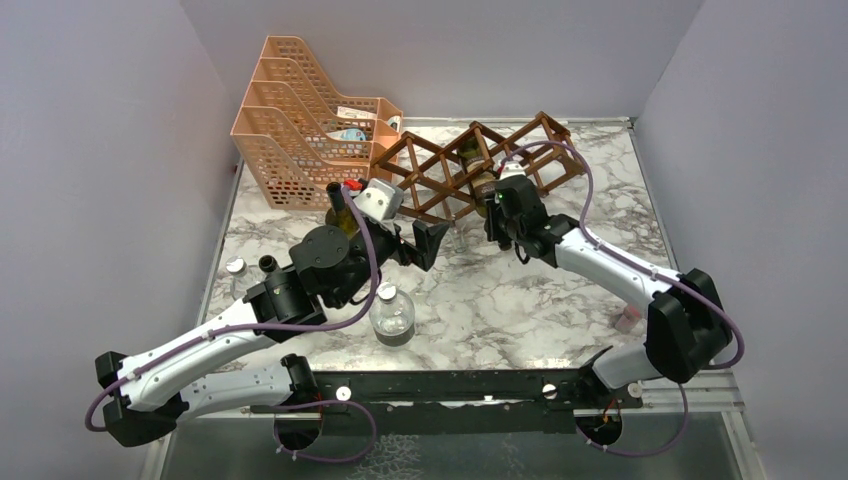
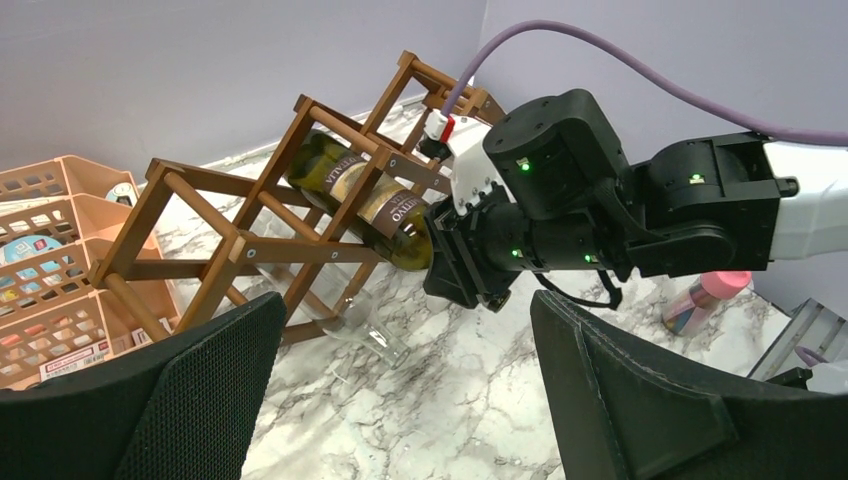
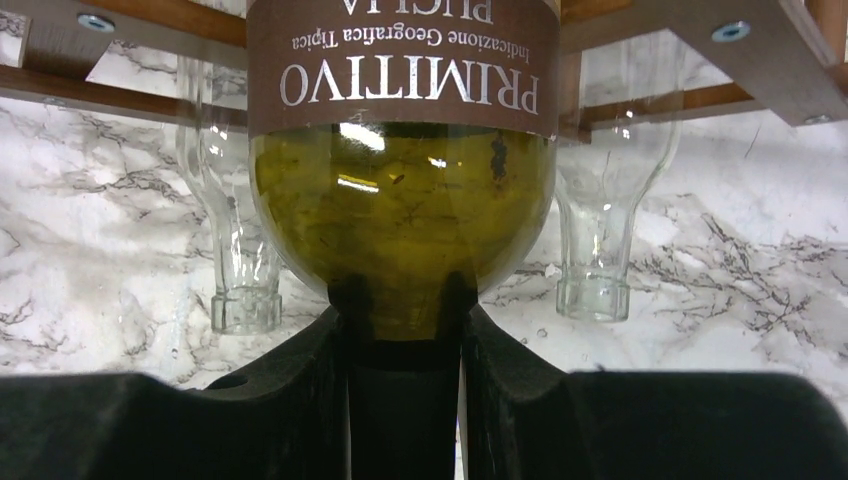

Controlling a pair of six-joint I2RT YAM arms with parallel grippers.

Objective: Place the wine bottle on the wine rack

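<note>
Right gripper [image 1: 497, 208] is closed on the neck of the wine bottle [image 1: 476, 170] in the overhead view, at the near face of the wine rack [image 1: 440, 162], which stands across the back of the marble table [image 1: 520, 300]. The left gripper [image 1: 420, 240] hangs near the rack's left end, jaws spread wide with nothing between them. A peach-orange file tray [image 1: 290, 110] stands just left of the rack. A green bottle [image 1: 340, 208] stands upright behind the left arm, and a clear glass bottle [image 1: 392, 315] stands near the front.

From the left wrist, the wine bottle rests tilted in a middle diamond opening, body inside the slats, neck end pointing out and down into the right gripper. Clear glass bottles [image 2: 365, 325] lie beneath the rack, and a pink container [image 2: 705, 292] sits beyond the right arm.

From the right wrist, both fingers [image 3: 300, 390] pinch the neck just below the shoulder. The brown label [image 3: 400, 70] reads PRIMITIVO upside down, and two clear bottle necks flank it.
</note>
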